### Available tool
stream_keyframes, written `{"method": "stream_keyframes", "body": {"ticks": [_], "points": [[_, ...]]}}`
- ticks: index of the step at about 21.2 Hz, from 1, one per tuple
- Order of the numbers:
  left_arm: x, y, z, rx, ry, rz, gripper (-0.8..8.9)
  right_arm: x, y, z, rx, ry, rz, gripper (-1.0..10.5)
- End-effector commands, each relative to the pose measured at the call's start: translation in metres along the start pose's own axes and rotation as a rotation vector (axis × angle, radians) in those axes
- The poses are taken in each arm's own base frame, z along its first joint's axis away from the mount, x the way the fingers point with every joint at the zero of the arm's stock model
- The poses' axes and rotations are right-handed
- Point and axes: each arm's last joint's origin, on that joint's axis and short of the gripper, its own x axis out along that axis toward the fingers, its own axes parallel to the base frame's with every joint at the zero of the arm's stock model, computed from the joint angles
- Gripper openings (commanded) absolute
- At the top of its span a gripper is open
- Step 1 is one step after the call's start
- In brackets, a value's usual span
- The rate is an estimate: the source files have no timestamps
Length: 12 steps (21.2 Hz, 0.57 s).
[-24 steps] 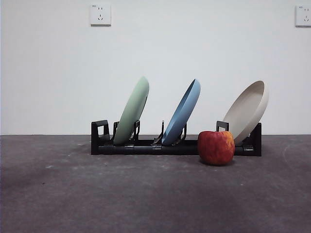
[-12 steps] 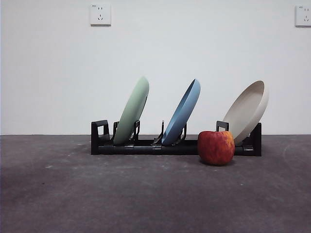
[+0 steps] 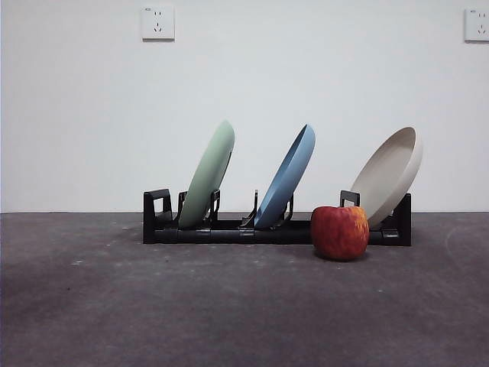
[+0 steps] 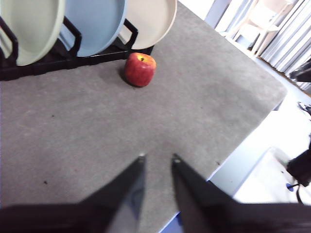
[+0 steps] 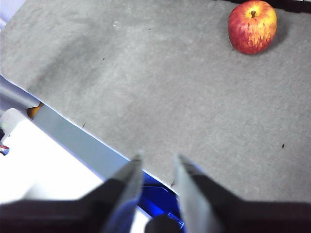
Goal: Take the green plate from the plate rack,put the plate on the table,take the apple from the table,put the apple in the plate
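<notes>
Grey table (image 3: 229, 306), apple (image 4: 140, 69) well apart from left pincer (image 4: 156, 157).

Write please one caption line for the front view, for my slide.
Green plate, blue plate and beige plate lean in the plate rack; apple on the table.

A bare test room or lab setup is suggested rather than a home kitchen. A plain white wall (image 3: 244, 99) with two wall sockets (image 3: 157, 23) is seen behind a dark grey table (image 3: 229, 306), on which only a few props are laid out. Pale curtains (image 4: 286, 39) and light furniture (image 4: 255, 26) are glimpsed beyond the table's edge.
</notes>
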Motion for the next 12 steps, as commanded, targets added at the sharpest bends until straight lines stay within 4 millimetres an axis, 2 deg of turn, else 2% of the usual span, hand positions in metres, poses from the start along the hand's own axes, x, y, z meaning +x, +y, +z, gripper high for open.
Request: {"method": "stream_keyframes", "body": {"ticks": [1, 12], "points": [[-0.0008, 0.0000, 0.0012, 0.011, -0.008, 0.020, 5.43, -0.0006, 0.0004, 0.0013, 0.014, -0.009, -0.002, 6.5], [0.0039, 0.0043, 0.0087, 0.015, -0.032, 0.034, 5.43, -0.0006, 0.0004, 0.0013, 0.032, -0.009, -0.004, 6.6]]}}
